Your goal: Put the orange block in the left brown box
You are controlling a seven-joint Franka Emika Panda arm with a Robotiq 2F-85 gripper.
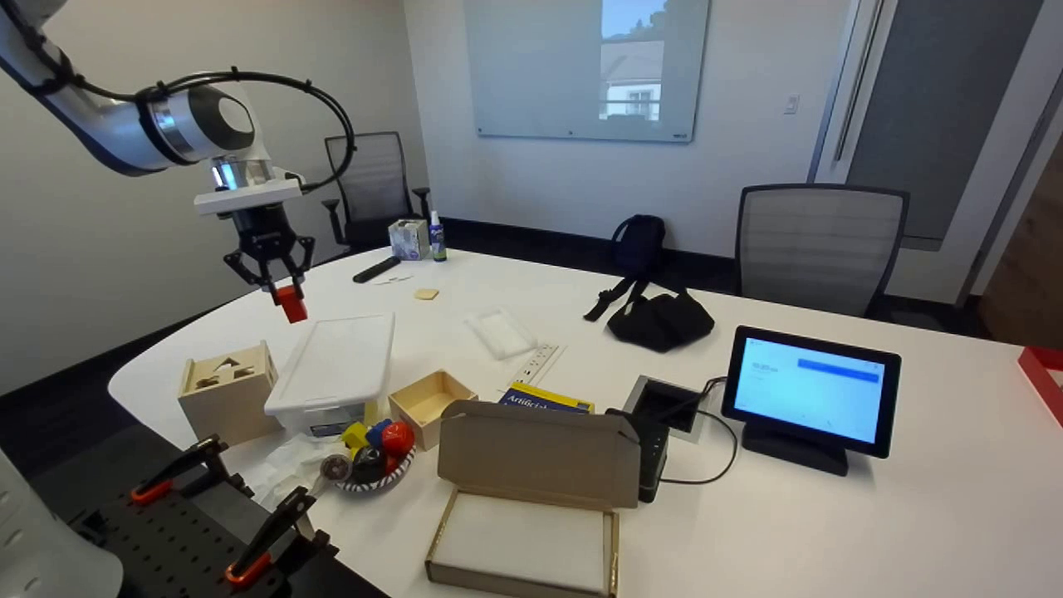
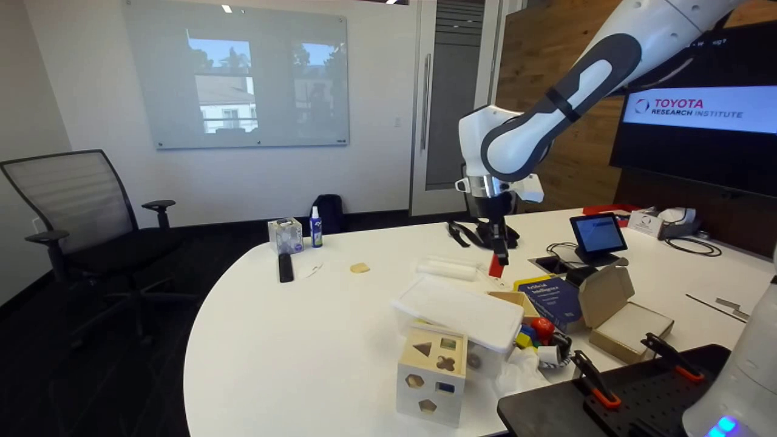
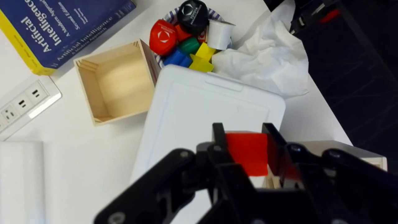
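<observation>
Your gripper [image 1: 287, 292] pinches the orange block [image 3: 247, 154], held higher than the white lidded bin [image 1: 336, 359]; the left brown box [image 1: 231, 411] and open wooden tray [image 3: 126, 82] flank that bin

Both exterior views look down across the worktop [image 1: 747, 531] toward the glass board [image 1: 573, 75] on the far wall [image 1: 515, 183]. In an exterior view the flapped carton [image 1: 540, 453] lies in the foreground; in an exterior view the wall screen [image 2: 698, 106] shows at the edge. The wrist view faces steeply down past the pincer [image 3: 244, 137], blurred and probably very near, onto the white tub [image 3: 202, 99] all three share.
</observation>
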